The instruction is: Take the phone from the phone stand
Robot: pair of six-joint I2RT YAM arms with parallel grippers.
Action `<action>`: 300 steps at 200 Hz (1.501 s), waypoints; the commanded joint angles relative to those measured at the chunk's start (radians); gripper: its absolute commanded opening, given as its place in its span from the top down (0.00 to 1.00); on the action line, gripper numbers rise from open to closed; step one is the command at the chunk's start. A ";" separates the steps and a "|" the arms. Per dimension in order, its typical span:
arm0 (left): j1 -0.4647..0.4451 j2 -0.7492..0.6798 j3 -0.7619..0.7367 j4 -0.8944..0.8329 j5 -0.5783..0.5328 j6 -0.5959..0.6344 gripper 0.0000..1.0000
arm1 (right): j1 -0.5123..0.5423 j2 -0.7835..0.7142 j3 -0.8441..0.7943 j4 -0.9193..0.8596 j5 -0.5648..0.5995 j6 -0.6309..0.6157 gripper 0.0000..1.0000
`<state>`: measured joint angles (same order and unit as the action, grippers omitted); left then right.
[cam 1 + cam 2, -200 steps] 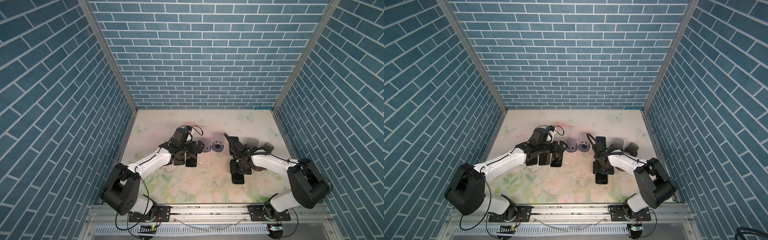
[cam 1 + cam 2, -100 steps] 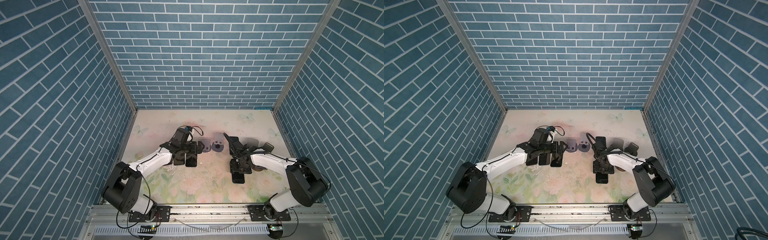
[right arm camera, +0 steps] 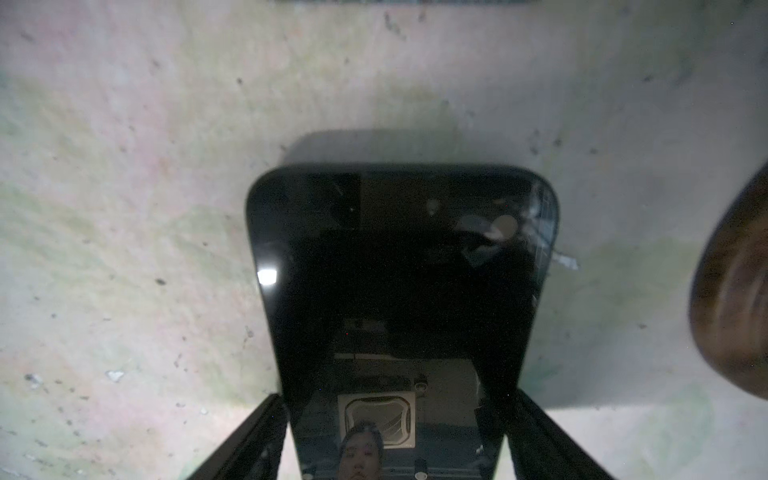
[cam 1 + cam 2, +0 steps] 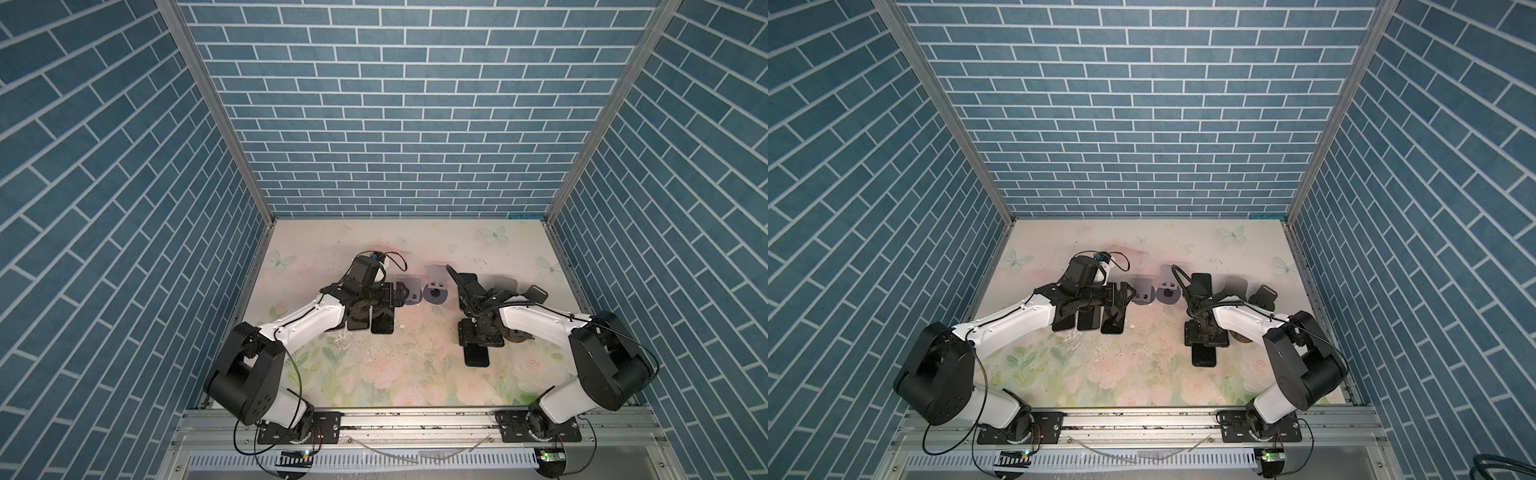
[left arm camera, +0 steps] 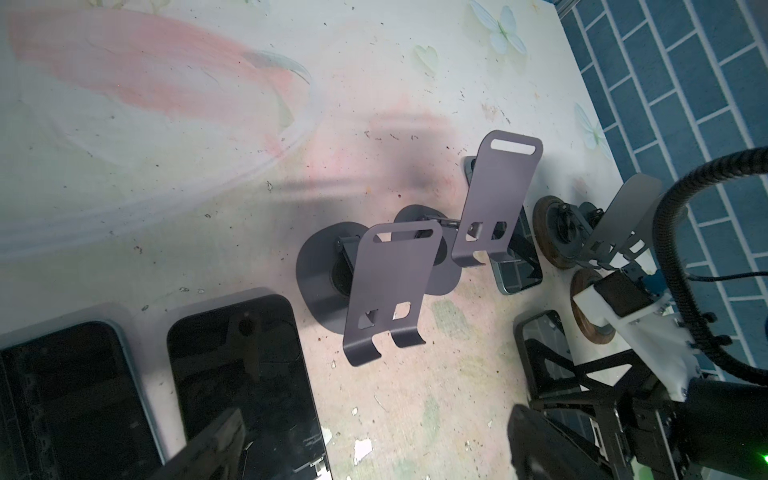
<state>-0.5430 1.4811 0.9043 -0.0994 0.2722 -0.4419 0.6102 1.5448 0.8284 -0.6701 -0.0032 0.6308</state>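
Between right jaws, phone (image 3: 399,291) flat on table (image 3: 124,208); from above, only its end.

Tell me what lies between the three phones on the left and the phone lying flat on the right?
Two empty grey stands, toward the back, with bare flowered tabletop in front. Both top views show them between the three phones and the flat phone.

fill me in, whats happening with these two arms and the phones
The right gripper is low over a phone lying flat on the table, its jaws either side of it; whether it grips cannot be told. The left gripper hangs open and empty beside two empty grey stands, near other flat phones.
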 commanded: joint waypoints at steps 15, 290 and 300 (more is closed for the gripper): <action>-0.006 -0.010 0.033 -0.042 -0.056 0.041 0.00 | -0.004 -0.005 0.054 -0.032 0.022 -0.007 0.16; 0.213 -0.406 -0.423 0.330 -0.819 0.435 0.00 | -0.474 -0.235 -0.416 1.257 0.387 -0.555 0.01; 0.216 -0.391 -0.427 0.358 -0.818 0.445 0.00 | -0.489 -0.190 -0.424 1.321 0.368 -0.580 0.01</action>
<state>-0.3374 1.0569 0.4892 0.1577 -0.5644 -0.0528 0.1570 1.2743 0.4515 0.3985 0.4648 0.1368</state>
